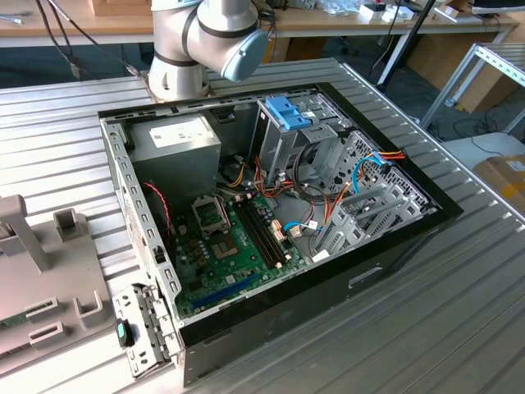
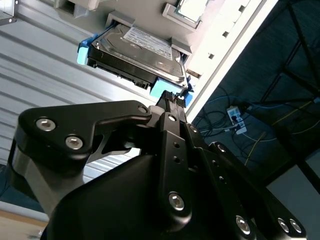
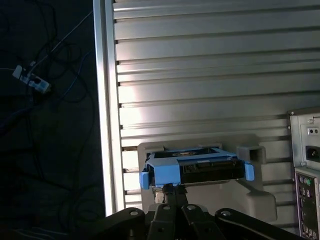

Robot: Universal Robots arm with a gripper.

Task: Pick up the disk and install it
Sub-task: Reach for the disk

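the end effector (image 2: 172, 100) met the blue carrier end of the disk (image 2: 132, 47), likely to grasp that frame; whether it gripped, i could not tell; the disk lay flat in a grey cradle (image 3: 255, 200) on the ribbed table (image 3: 200, 75), well apart from the open computer case (image 1: 271, 213).

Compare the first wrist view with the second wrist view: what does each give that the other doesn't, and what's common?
First wrist view: the disk end-on, blue carrier frame toward the camera, plus the computer case's rear panel with ports.
Second wrist view: the disk's top face with its white label.
In both wrist views: the disk in a grey holder on the ribbed metal table, the pincer at the carrier's blue end, cables on the floor.
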